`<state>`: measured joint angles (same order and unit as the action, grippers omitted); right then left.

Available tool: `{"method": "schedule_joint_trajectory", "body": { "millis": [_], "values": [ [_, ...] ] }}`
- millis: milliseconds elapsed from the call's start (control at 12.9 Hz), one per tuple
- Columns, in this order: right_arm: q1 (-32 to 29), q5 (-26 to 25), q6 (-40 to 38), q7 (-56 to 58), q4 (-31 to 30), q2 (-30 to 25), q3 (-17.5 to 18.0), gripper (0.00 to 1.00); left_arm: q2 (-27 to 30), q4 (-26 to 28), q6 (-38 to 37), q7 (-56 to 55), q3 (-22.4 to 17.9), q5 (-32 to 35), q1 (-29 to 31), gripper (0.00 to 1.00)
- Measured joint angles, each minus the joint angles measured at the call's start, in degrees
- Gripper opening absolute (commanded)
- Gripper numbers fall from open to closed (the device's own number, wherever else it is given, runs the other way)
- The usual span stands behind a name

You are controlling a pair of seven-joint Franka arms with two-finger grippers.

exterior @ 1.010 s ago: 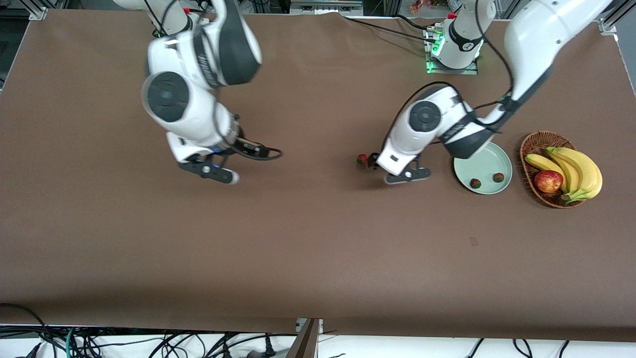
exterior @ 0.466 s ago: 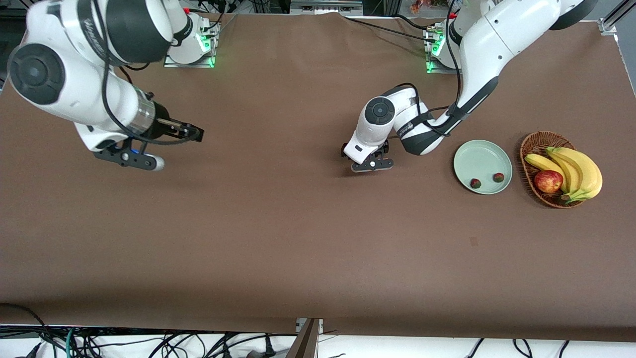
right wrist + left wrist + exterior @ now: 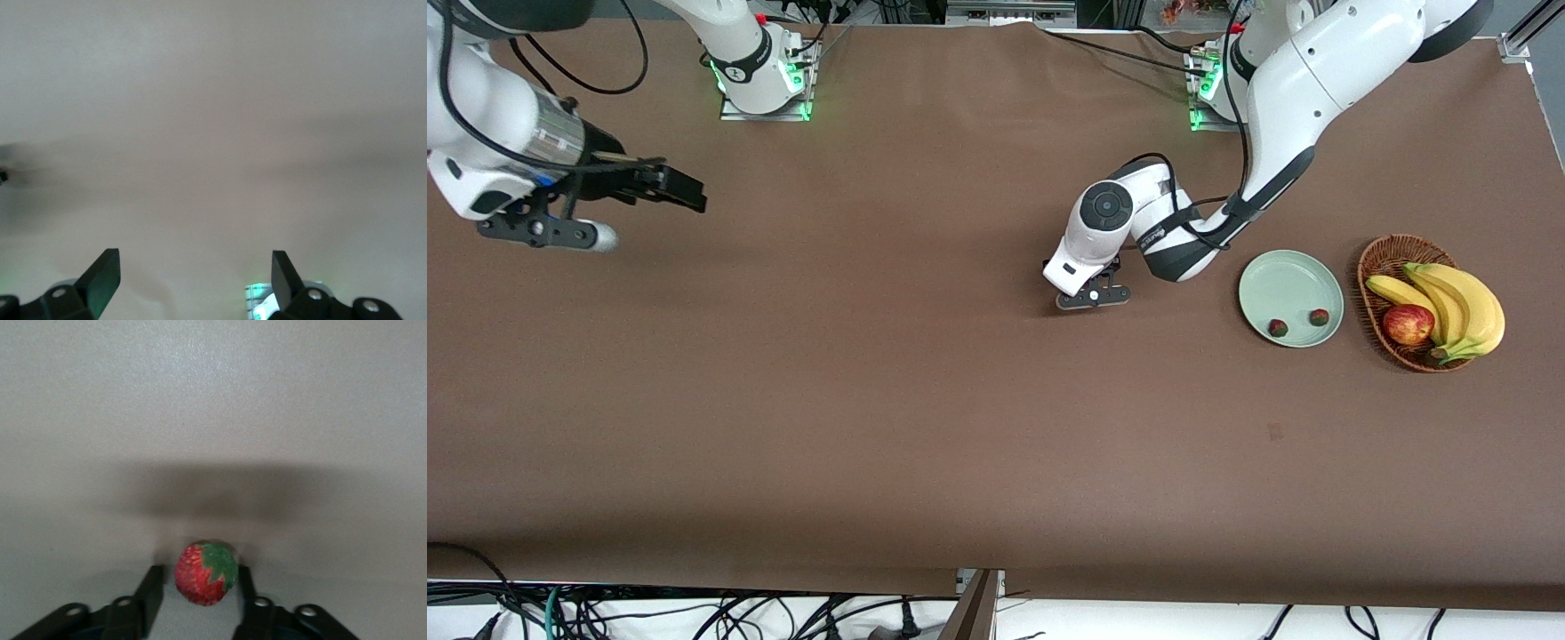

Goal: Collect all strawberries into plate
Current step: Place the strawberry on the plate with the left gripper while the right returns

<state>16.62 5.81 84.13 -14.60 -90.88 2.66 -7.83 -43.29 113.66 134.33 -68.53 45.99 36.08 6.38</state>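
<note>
One strawberry (image 3: 205, 573), red with a green top, lies on the brown table between the fingers of my left gripper (image 3: 200, 577), which have drawn in toward its sides. In the front view the left gripper (image 3: 1083, 289) is low on the table, beside the plate and toward the right arm's end from it, and its wrist hides that berry. The pale green plate (image 3: 1289, 277) holds two strawberries (image 3: 1278, 328) (image 3: 1319, 317) near its front rim. My right gripper (image 3: 692, 197) hangs open and holds nothing, over the right arm's end of the table.
A brown wicker basket (image 3: 1380, 258) with bananas (image 3: 1458, 298) and a red-yellow apple (image 3: 1408, 324) stands beside the plate toward the left arm's end. The arms' bases (image 3: 765, 67) stand along the table's back edge.
My left gripper moved over the lone strawberry, came down around it, and its fingers closed in. The right arm swung away toward its own end of the table.
</note>
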Motion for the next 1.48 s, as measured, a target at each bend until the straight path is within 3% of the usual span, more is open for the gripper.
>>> {"method": "schedule_joint_trajectory", "body": {
  "millis": [233, 388, 699, 777, 1087, 1243, 1398, 1476],
  "values": [
    [-7.5, -1.7, 4.0, 5.8, -5.0, -3.9, 5.3, 1.0, 0.1, -0.5, -0.1, -0.3, 0.0, 0.0, 0.4, 0.15],
    [-8.3, -3.2, 5.1, 6.2, -5.3, -4.4, 6.0, 1.0, 0.8, -1.2, -2.4, 0.1, 0.9, 0.0, 3.3, 0.15],
    [-8.3, -4.9, 5.6, 6.2, -2.4, -3.2, 6.8, 1.0, 1.9, -1.5, -15.4, 11.7, 12.0, 0.0, 23.6, 0.15],
    [-8.3, -5.1, 5.6, 6.3, -1.8, -2.8, 6.8, 1.0, 2.0, -1.5, -17.9, 15.6, 13.3, 0.0, 28.1, 0.15],
    [-8.6, -5.3, 6.3, 6.3, 0.4, -2.0, 6.6, 1.0, 1.8, -0.8, -21.2, 33.7, 12.8, 0.0, 42.0, 0.15],
    [-9.2, -5.3, 6.3, 6.3, 1.4, -2.0, 6.4, 1.0, 1.7, -0.7, -21.4, 40.6, 11.2, 0.0, 46.1, 0.16],
    [-9.3, -5.3, 6.3, 6.3, 1.5, -1.7, 6.5, 1.0, 1.6, -0.6, -21.4, 43.6, 9.0, 0.0, 46.9, 0.3],
    [-9.2, -5.3, 6.4, 6.3, 1.6, -1.5, 6.7, 1.0, 1.5, -0.4, -21.4, 44.1, 8.4, 0.2, 46.8, 0.66]
  ]
}}
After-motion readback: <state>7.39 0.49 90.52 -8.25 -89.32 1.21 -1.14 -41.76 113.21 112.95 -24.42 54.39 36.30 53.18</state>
